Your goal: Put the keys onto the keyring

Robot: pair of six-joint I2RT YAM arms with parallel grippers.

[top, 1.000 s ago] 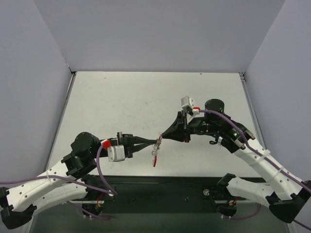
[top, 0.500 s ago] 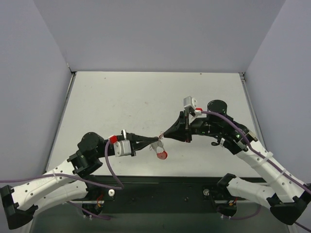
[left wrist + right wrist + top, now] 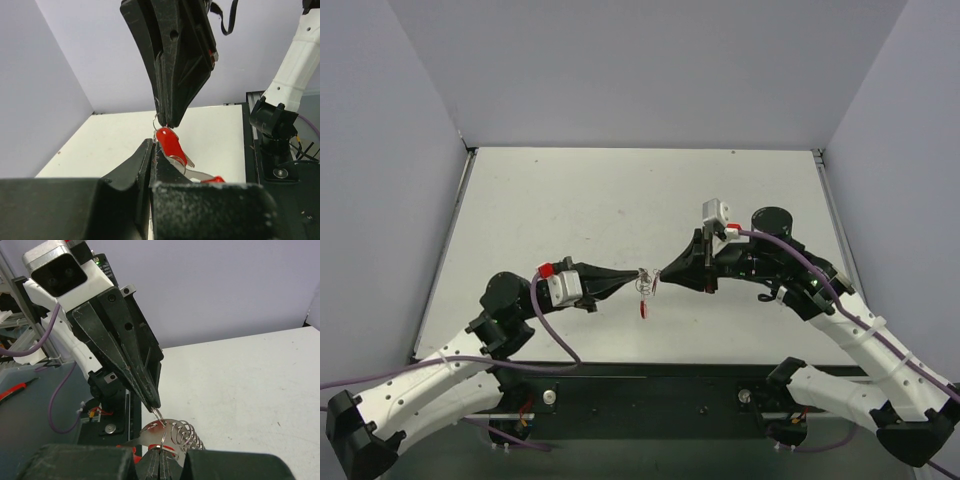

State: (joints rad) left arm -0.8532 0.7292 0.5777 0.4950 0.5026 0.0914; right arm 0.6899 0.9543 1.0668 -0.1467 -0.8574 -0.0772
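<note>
The job is midway. The left gripper point(image 3: 638, 276) and the right gripper point(image 3: 658, 275) meet tip to tip in the air above the table point(image 3: 620, 200), nearer its near edge and about halfway between its left and right edges. Both are pinched fully shut, and the small bundle of metal and red plastic is caught between them, clear of the table.

From the right wrist, the left gripper's tip nips a small wire loop of the keyring point(image 3: 186, 436), whose silver chain bunches just beside the right gripper's own fingers. From the left wrist, the key point(image 3: 169, 142) sits with its red head right under the right gripper's tip, so that gripper seems to hold it. A red piece point(image 3: 644, 308) dangles below the meeting point, probably the keyring's band.

Picking up and bringing together look done. Whether the key's hole is already on the loop I cannot tell, as the parts overlap too tightly. What is left, by my judgement, is to finish the threading and let go.
</note>
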